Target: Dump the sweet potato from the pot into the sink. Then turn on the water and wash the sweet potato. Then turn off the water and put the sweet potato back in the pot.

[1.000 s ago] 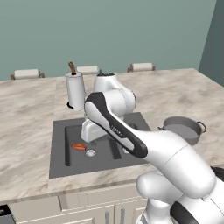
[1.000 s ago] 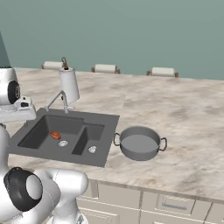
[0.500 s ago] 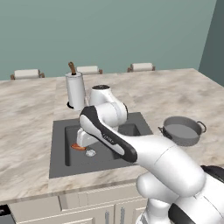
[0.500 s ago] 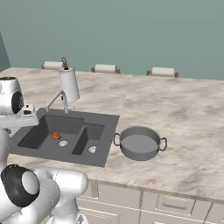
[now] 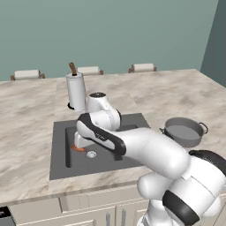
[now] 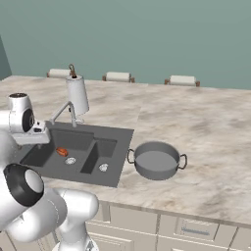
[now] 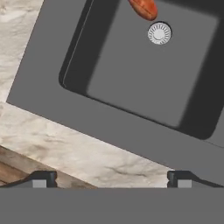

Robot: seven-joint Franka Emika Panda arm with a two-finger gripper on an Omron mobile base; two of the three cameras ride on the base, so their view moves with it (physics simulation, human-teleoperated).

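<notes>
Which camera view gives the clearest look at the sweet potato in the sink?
The right base view: the sweet potato lies whole and unblocked on the floor of the larger left basin of the sink, beside the drain. The left base view has it partly behind the arm. The hand view shows it larger but cut off by the top edge.

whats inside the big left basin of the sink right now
A small orange-brown sweet potato lies on the floor of the dark grey double-basin sink, beside the round silver drain. In the left base view the white arm covers part of that basin.
</notes>
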